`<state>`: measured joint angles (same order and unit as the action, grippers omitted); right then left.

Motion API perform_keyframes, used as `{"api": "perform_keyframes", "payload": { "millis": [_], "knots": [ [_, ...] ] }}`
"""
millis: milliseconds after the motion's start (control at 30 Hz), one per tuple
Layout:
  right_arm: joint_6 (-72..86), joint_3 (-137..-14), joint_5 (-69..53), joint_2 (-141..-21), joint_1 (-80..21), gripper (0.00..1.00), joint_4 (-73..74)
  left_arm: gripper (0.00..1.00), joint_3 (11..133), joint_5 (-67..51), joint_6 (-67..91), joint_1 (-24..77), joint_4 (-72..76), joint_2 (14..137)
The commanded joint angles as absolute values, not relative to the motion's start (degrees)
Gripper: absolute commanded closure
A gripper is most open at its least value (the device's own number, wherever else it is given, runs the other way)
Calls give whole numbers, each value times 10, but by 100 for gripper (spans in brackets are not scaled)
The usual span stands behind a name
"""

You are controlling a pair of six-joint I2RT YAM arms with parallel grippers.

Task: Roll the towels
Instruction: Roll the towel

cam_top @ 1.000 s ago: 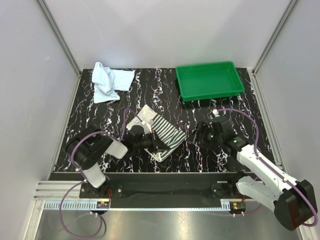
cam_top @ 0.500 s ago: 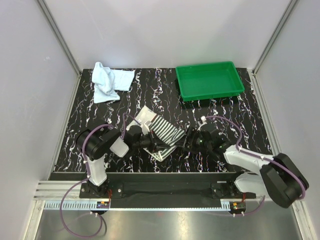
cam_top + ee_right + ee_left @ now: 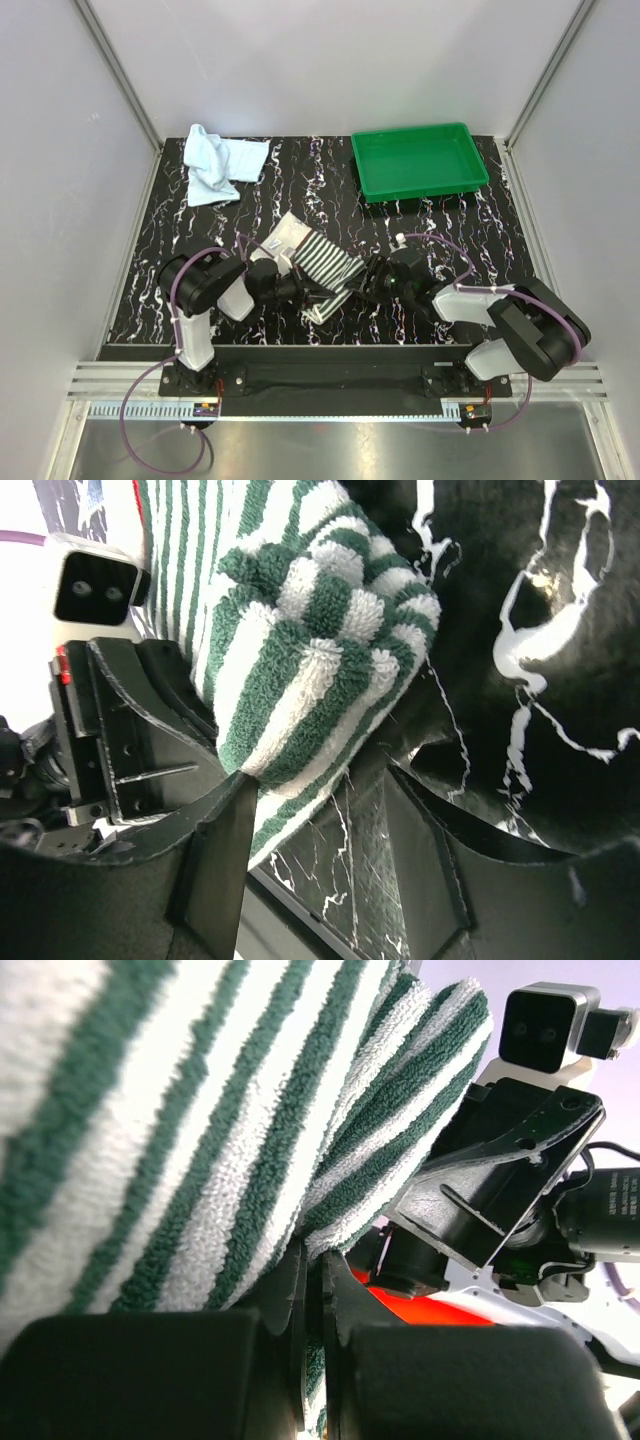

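Terry cloth in green and white stripes, partly folded, at lower centre of the top view: the striped towel [image 3: 318, 265] on the black marbled table [image 3: 300, 190], with the left gripper [image 3: 303, 292] clamped on its lower edge. Hard against the cloth's right side, the right gripper [image 3: 366, 283] — just off to the right a second ago, since edged in closer. At upper left the pale blue towel [image 3: 218, 165], crumpled and untouched; at upper right the green tray [image 3: 420, 131].

Left wrist view: striped towel [image 3: 180, 1130] filling the upper left, a thin layer of it nipped between the shut fingers [image 3: 290, 1295] at bottom centre. Right gripper's body close by at right.

Right wrist view: folded lip of the striped towel [image 3: 310, 670] hanging at centre, between the two fingers [image 3: 220, 860] and nearer the left-hand one. Jaws apart, narrowing over the last second, not yet pinching — no hold so far.

Judging from this: a second hold about to be taken, rolling of the striped towel barely begun, the blue one not started.
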<state>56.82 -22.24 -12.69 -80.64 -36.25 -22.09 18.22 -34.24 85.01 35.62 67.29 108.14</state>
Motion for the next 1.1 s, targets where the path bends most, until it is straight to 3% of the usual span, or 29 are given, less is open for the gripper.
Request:
{"api": "perform_keyframes", "payload": {
  "millis": [0,233,333,433,500,633,733,900,1067],
  "knots": [
    [583,-233,-95,-824,-369,40,-287,100,170,-323,865,352,713,1109],
    [598,-230,-91,-859,-391,33,-355,100,157,-309,864,352,721,1109],
    [606,-225,-88,-873,-396,35,-381,100,156,-307,864,353,719,1108],
    [611,-224,-85,-889,-397,46,-391,100,153,-304,864,352,721,1107],
    [612,-224,-81,-896,-397,61,-395,100,149,-304,865,353,725,1105],
    [611,-229,-77,-904,-397,79,-380,98,145,-305,856,353,720,1095],
    [601,-245,-74,-901,-397,84,-331,84,144,-301,828,353,687,1067],
    [577,-295,-74,-880,-397,87,-196,52,156,-267,714,359,461,945],
    [555,-361,-69,-867,-397,91,-63,35,207,-188,597,367,217,805]
  ]
}}
